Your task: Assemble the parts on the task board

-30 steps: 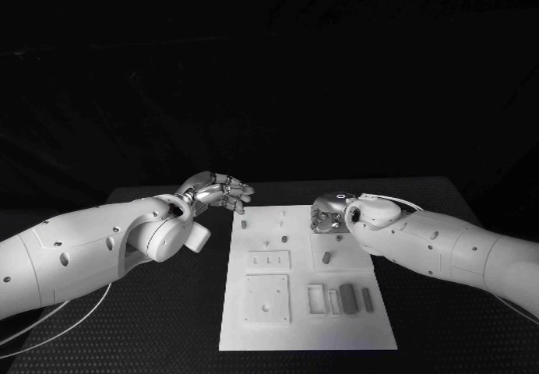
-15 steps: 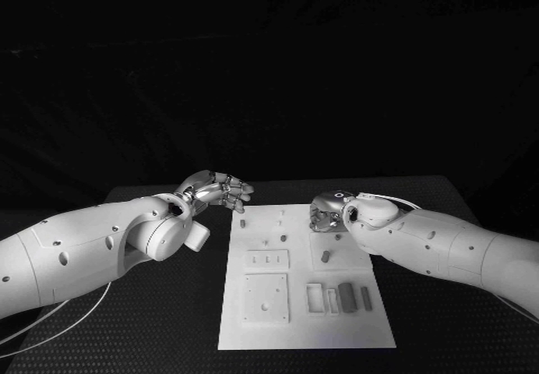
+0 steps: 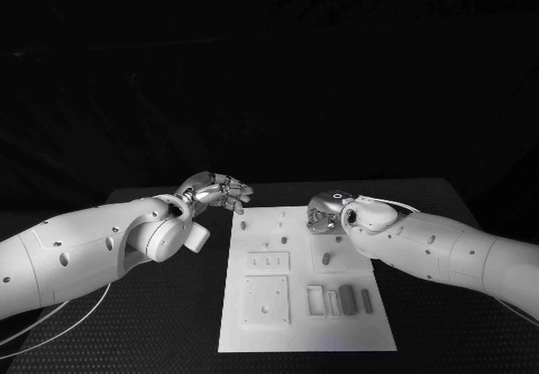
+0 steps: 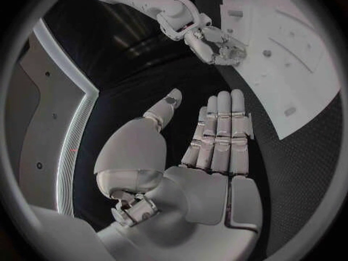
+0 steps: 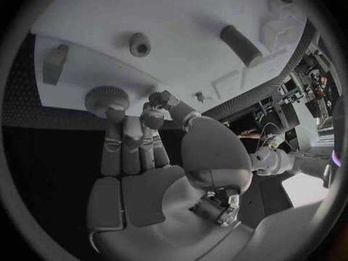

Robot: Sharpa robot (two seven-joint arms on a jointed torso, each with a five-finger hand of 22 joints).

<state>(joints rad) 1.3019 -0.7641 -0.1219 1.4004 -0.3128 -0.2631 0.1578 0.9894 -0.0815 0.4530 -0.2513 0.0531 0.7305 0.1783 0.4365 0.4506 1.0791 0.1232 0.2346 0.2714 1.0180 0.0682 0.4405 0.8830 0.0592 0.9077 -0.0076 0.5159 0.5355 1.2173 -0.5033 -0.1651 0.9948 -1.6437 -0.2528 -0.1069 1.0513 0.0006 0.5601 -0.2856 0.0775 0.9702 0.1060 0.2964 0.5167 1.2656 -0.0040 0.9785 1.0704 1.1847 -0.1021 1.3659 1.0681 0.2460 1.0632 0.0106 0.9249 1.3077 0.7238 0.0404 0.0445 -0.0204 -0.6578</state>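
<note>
Task board (image 3: 303,312) lies mid-counter (image 3: 146,319), small parts (image 3: 348,297) near its front right corner. Left hand (image 3: 219,191) hovers off the board's far left corner, fingers (image 4: 221,133) straight, side by side, holding nothing. Right hand (image 3: 327,212) at the far right edge, fingers (image 5: 127,139) touching a round knurled part (image 5: 107,98); can't tell if gripped.

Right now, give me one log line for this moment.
left hand: open, beside task board | right hand: fingertips at round knurled part on board's far edge | grasp: unclear
</note>
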